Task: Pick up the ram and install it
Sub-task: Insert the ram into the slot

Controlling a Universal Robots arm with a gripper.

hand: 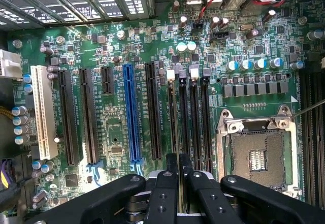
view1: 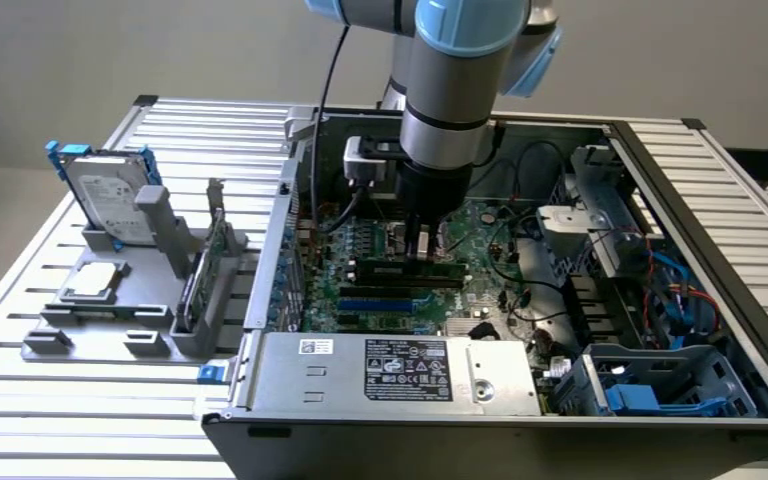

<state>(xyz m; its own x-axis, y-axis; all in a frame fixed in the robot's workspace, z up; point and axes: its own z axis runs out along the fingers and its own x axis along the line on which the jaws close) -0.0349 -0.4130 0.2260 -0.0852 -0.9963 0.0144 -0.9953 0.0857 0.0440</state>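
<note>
Fingers (hand: 165, 193) of the black gripper (hand: 179, 170) are pinched nearly together, clenched on the top edge of the ram, a long thin green circuit-board stick (view1: 411, 269) with dark chips. In the exterior view the ram is seen lying level just under the gripper (view1: 423, 246), directly over the black memory slots (hand: 189, 122) of the large green motherboard (hand: 111, 46), beside the metal-framed processor socket (hand: 259, 155); whether it is already seated cannot be told. The arm's grey and light-blue wrist (view1: 448, 90) is reached down into the open grey computer case (view1: 704, 200), which is laid on a slatted metal table (view1: 77, 400). A silver hard drive (view1: 107, 195) is stood upright in a grey holder on the exterior view's left.
</note>
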